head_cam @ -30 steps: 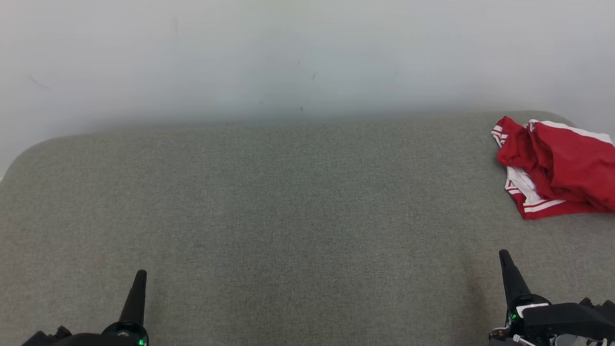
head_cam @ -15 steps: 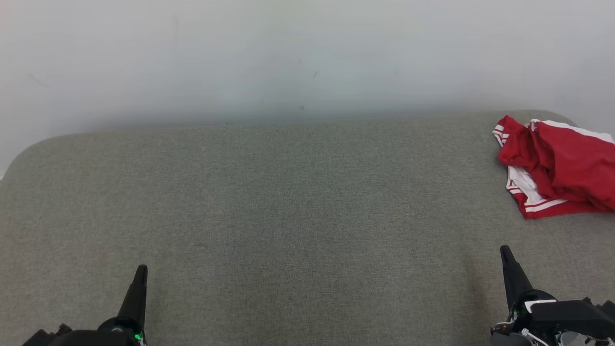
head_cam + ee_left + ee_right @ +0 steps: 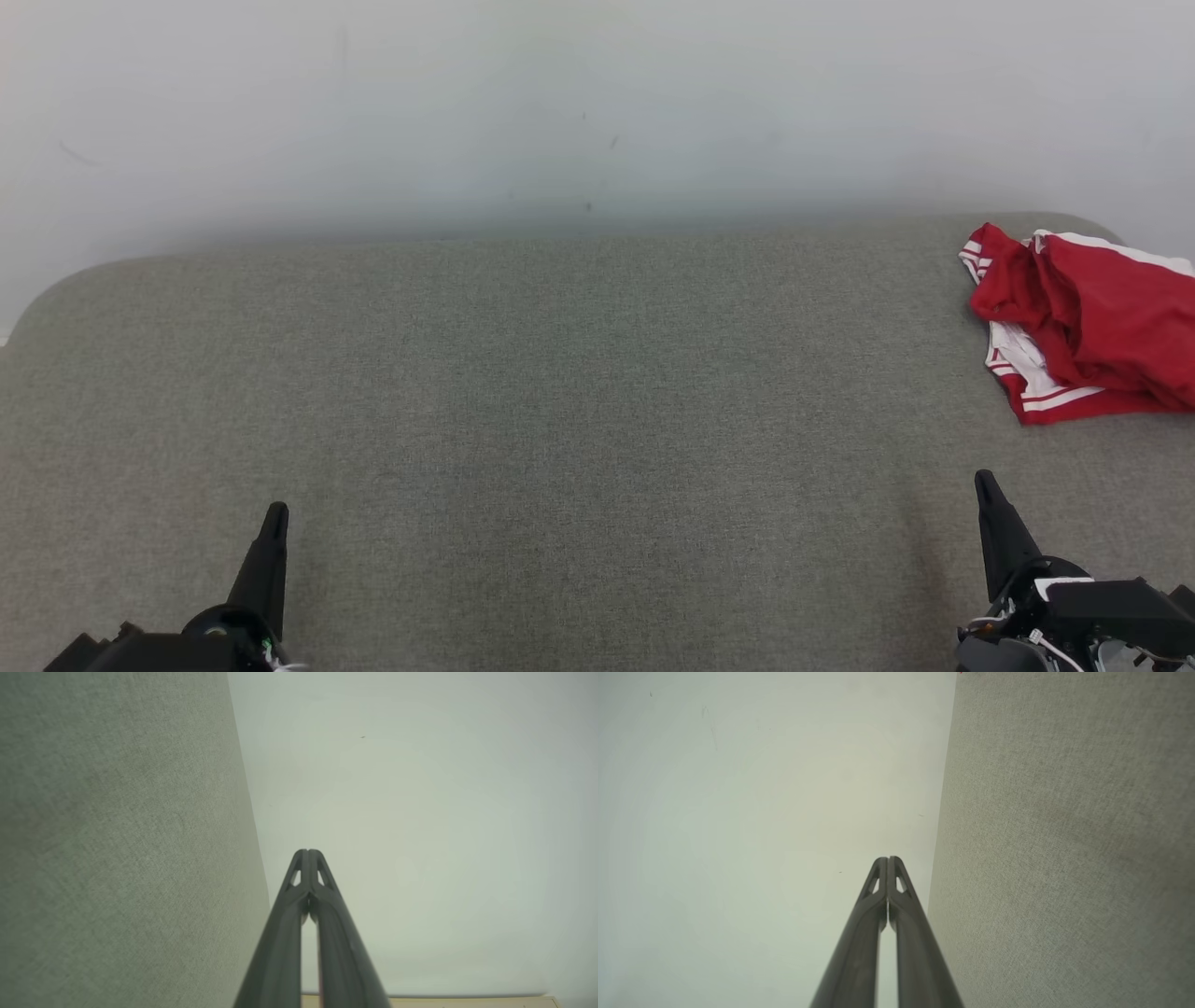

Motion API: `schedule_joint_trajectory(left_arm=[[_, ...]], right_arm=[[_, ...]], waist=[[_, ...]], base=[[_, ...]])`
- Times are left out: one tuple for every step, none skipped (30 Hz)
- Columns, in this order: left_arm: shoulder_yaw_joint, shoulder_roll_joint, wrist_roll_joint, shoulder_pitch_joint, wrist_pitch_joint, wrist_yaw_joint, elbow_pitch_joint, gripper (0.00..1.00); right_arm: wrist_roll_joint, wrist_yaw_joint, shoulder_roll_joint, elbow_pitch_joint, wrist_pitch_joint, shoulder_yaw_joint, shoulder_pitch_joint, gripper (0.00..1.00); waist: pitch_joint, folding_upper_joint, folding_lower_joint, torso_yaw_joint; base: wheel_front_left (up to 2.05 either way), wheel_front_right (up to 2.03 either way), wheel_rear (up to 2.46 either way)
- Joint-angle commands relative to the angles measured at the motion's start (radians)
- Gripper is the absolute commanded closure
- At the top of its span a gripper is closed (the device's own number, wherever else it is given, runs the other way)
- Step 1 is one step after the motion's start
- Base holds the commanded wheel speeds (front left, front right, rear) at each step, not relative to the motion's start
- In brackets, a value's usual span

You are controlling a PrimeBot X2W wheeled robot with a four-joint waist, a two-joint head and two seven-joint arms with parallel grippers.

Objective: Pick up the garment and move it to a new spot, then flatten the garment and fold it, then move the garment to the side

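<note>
— Since both claws sit low at the near edge, what's their state?
— L gripper (image 3: 275, 511): fingers pressed tight together, nothing held, tip pointing away over the grey fabric surface (image 3: 560, 392). R gripper (image 3: 982, 477): same, pinched closed, empty.
— And the garment (image 3: 1088, 322)?
— Red w/ white stripes, crumpled at the surface's far R, well apart from the R gripper. It's cut by the view's edge, so can't tell its long axis. Striped hem faces L and toward the robot. Pale wall (image 3: 560, 93) behind.
</note>
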Motion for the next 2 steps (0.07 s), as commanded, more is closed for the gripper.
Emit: schedule_joint_trajectory(left_arm=[[0.003, 0.005, -0.02, -0.013, 0.006, -0.004, 0.002, 1.0], [0.004, 0.006, -0.024, -0.014, 0.007, -0.005, 0.003, 1.0]], right_arm=[[0.018, -0.002, 0.002, -0.004, 0.006, -0.004, -0.008, 1.0], [0.024, -0.002, 0.003, -0.004, 0.009, -0.005, -0.009, 1.0]], waist=[[0.0, 0.0, 0.0, 0.0], [0.0, 0.0, 0.0, 0.0]], base=[[0.0, 0.0, 0.0], [0.0, 0.0, 0.0]])
